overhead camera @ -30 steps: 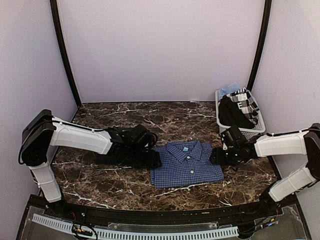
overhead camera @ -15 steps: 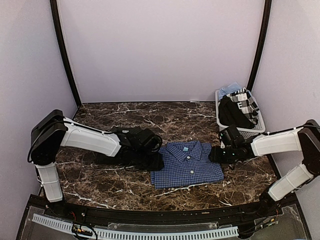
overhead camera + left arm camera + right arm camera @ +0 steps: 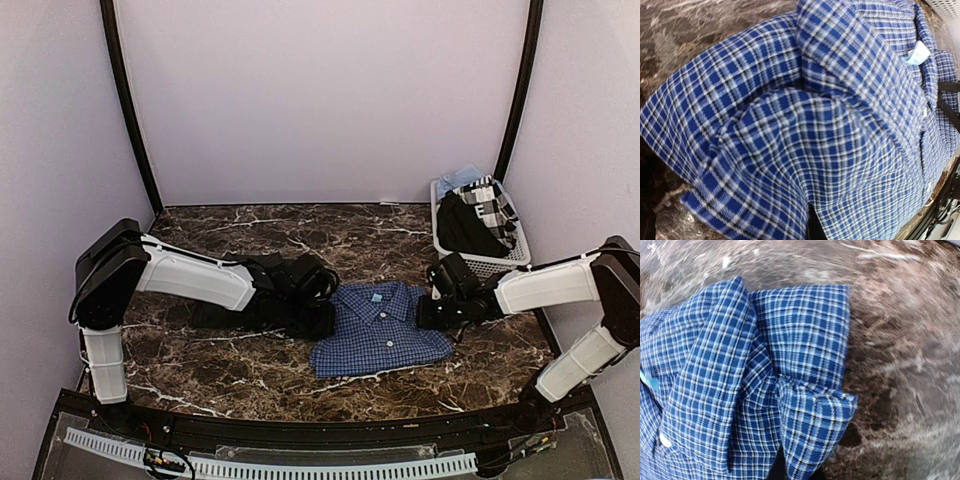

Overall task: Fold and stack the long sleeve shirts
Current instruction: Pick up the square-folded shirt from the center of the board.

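Note:
The blue checked long sleeve shirt (image 3: pixel 380 332) lies folded mid-table, collar to the back. My left gripper (image 3: pixel 326 316) is at its left edge, shut on a pinch of the cloth. That cloth (image 3: pixel 790 150) bulges up and fills the left wrist view, hiding the fingers. My right gripper (image 3: pixel 429 312) is at the shirt's right edge, shut on a raised fold of blue cloth (image 3: pixel 812 422). The near-black shirt (image 3: pixel 240 316) lies folded under the left arm, just left of the blue one.
A white slatted basket (image 3: pixel 506 262) holding dark and plaid clothes stands at the back right, close behind the right arm. Dark marble table (image 3: pixel 300 235) stretches behind the shirts. Curved walls close in the sides and back.
Both grippers moved inward onto the blue shirt's side edges and closed on the cloth. The shirt's edges now bunch up and its outline has narrowed slightly.

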{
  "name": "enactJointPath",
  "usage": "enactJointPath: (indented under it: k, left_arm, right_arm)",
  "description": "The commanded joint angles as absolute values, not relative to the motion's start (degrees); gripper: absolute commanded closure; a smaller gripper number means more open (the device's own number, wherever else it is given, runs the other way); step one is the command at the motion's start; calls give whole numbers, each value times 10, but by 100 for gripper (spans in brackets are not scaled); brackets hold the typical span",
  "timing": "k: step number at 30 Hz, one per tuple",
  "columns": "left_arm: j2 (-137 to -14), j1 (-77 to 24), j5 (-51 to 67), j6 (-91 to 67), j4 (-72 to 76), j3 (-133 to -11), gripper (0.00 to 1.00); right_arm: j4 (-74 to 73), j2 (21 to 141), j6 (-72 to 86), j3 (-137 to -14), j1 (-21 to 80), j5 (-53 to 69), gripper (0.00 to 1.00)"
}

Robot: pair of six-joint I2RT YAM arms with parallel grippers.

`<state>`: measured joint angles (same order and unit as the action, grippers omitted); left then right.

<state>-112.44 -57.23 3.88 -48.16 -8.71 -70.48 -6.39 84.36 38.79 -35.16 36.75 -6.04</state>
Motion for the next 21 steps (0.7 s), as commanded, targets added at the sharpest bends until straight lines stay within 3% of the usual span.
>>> enactJointPath:
  k: [1,11,21]
  left_arm:
    - [-1113,-577,51,-462,-99,-742,100]
    - [-1016,-569,-4,-422,-187,-784,100]
    - [-882,-487,-39,-391,-248,-719,100]
  right_arm:
    - [-125,818,388,-373,374,-56,100]
    - [-144,753,385,-470,390,4,100]
    - [-82,865,403,-609,457,52,100]
